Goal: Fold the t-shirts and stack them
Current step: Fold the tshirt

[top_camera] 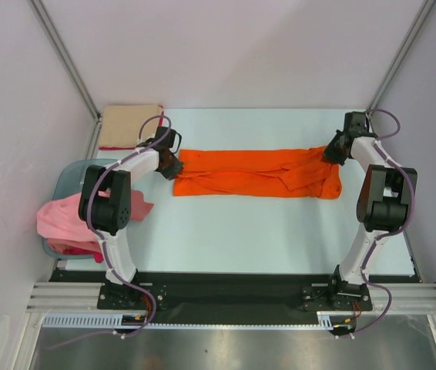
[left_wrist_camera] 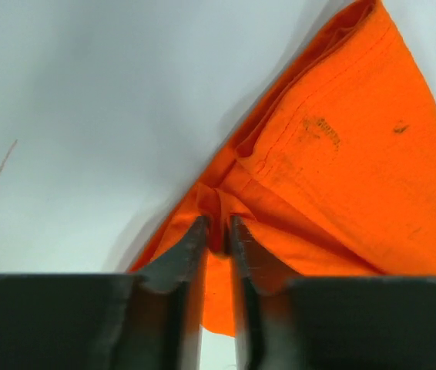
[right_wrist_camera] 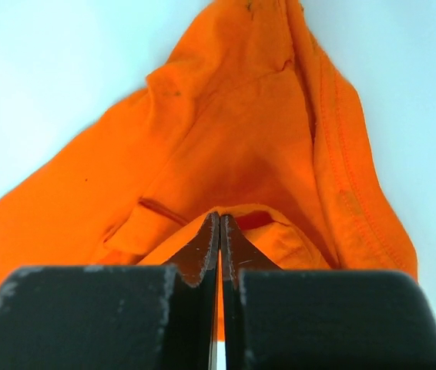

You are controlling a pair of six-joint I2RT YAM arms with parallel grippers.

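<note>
Top external: orange t-shirt (top_camera: 253, 171) laid as long band across centre of frame on surface (top_camera: 241, 231). Left claw (top_camera: 173, 162) at band's left end, barely parted, nipping a cloth pleat. Right claw (top_camera: 332, 154) at right end, clenched on a fold. Tan t-shirt (top_camera: 129, 126) folded, upper left.

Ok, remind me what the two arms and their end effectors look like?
Both arms match: the left arm and right arm have white links with bulky black joint housings, and a thin purple cable loops along each. The left end effector and right end effector are black, with two flat fingers tapering to thin tips. No markings are visible.
</note>
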